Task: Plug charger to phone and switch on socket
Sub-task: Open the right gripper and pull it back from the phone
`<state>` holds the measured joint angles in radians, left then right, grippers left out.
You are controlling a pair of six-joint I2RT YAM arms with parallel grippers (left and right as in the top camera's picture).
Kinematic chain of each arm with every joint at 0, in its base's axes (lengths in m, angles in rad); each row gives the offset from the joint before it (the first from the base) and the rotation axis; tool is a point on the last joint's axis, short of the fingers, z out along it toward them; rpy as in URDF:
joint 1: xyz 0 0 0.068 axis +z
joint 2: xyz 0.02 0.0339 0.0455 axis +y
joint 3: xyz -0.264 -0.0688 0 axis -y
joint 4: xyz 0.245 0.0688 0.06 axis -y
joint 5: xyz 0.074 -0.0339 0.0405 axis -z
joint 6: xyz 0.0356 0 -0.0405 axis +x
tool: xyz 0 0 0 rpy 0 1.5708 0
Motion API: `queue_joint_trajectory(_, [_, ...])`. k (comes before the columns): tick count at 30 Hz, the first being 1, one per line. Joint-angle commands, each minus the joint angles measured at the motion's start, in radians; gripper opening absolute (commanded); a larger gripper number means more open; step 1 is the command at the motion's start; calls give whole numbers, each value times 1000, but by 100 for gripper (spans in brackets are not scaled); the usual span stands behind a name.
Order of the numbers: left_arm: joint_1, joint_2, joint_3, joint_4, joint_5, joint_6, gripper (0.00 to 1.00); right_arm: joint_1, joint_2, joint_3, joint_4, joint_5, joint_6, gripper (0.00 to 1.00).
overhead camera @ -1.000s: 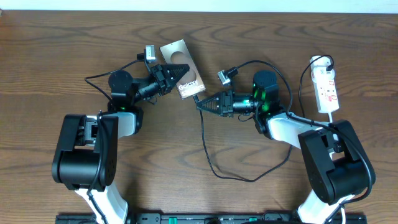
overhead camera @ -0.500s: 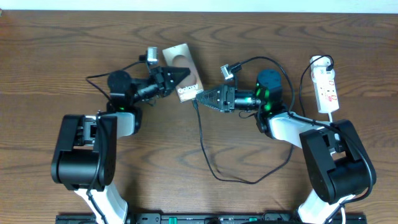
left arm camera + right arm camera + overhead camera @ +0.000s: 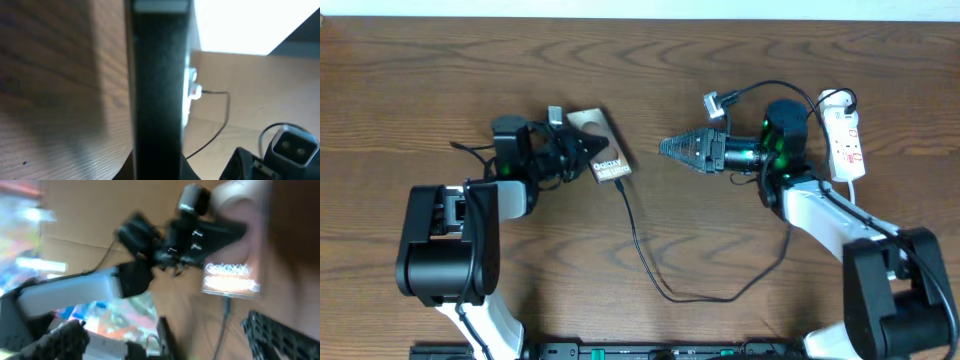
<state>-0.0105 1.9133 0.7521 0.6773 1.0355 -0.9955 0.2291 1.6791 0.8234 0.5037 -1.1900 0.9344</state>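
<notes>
phone (image 3: 608,160): sitting at 10 o'clock of centre, left gripper (image 3: 582,155) clamping it.
charger (image 3: 636,238): tip meeting the phone's 5 o'clock end, cable looping toward 6 o'clock.
right gripper (image 3: 666,148): fingers standing apart, holding nothing.
socket (image 3: 846,140): lying at 3 o'clock, right arm crowding it.
hard to read: right wrist view blurring; dark slab blocking left wrist view.

Wooden table (image 3: 640,70): brown grained surface, extends beneath and around the left gripper (image 3: 592,152) and right gripper (image 3: 666,148). Black rail (image 3: 650,352): runs along the near table edge well in front of both grippers. Pale strip (image 3: 640,8): beyond the far edge.
</notes>
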Motion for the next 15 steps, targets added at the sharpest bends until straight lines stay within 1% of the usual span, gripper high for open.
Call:
queue_joint_trajectory(1, [-32,-7,26,-68,-1,174,7,-13,-36,-2,-255,213,-272,99])
queue_joint_trajectory(2, [-42,-7,37,-113,-3,210,7,-13,-48,0,-359,288,-328,99])
queue_joint_trajectory(3, [-48,-7,46,-143,-10,236,7,-13,-60,0,-415,323,-360,99])
queue_joint_trajectory(8, [-76,-6,91,-267,-72,308,7,-13,-125,0,-512,401,-397,99])
queue_joint_trajectory(15, [-131,-5,170,-425,-219,349,7,-13,-257,1,-634,546,-467,99])
